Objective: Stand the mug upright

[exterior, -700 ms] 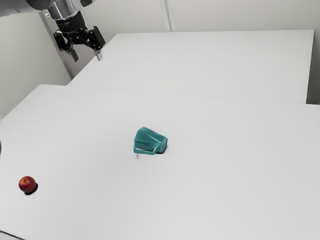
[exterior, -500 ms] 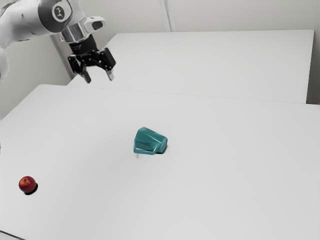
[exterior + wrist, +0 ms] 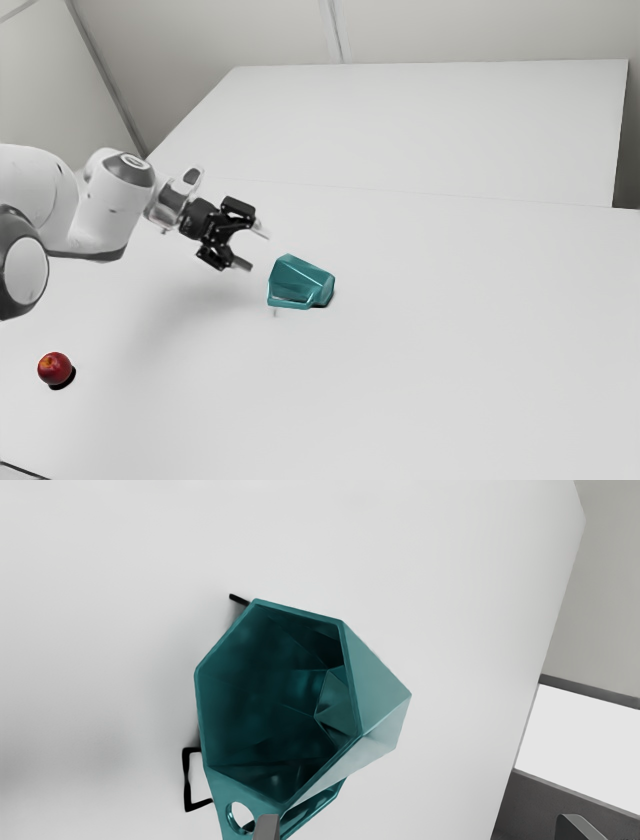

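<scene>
Teal faceted mug (image 3: 300,283) on its side, gripper (image 3: 258,251) open nearby. Likely pre-grasp; next: align, grip, rotate upright.

A red apple (image 3: 54,368) rests on the white tabletop (image 3: 440,380), toward the exterior view's lower left.

Wht tbl (image 3: 460,390) holds teal mug (image 3: 301,281) on side & red apple (image 3: 54,368).
</scene>
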Action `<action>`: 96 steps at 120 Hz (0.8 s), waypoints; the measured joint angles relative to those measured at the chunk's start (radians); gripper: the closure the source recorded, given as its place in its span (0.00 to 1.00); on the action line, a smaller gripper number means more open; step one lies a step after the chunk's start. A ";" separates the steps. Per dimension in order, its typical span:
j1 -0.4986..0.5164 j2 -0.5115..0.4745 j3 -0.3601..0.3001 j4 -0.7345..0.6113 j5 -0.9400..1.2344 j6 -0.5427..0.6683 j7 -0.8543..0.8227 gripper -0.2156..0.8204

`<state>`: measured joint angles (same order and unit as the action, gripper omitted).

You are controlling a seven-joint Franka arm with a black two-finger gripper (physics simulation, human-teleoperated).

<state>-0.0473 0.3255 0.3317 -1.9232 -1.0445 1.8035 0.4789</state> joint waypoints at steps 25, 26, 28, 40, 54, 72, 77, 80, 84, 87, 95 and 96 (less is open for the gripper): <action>0.000 0.031 0.000 -0.016 -0.120 0.007 0.174 0.21; 0.000 0.032 0.000 -0.017 -0.124 0.007 0.179 0.21; 0.000 0.035 0.000 -0.018 -0.132 0.007 0.191 0.21; 0.000 0.058 -0.008 -0.020 -0.179 0.010 0.251 0.21; -0.001 0.076 -0.024 -0.019 -0.207 0.015 0.304 0.21; -0.002 0.081 -0.042 -0.021 -0.220 0.019 0.357 0.21; -0.002 0.083 -0.049 -0.022 -0.221 0.021 0.368 0.21; -0.003 0.085 -0.052 -0.022 -0.222 0.023 0.374 0.21; -0.003 0.088 -0.059 -0.022 -0.223 0.025 0.382 0.21; -0.003 0.090 -0.061 -0.023 -0.224 0.026 0.388 0.21; -0.003 0.095 -0.065 -0.029 -0.227 0.029 0.402 0.21; -0.003 0.095 -0.065 -0.030 -0.227 0.030 0.403 0.21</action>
<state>-0.0507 0.4209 0.2667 -1.9531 -1.2713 1.8331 0.8821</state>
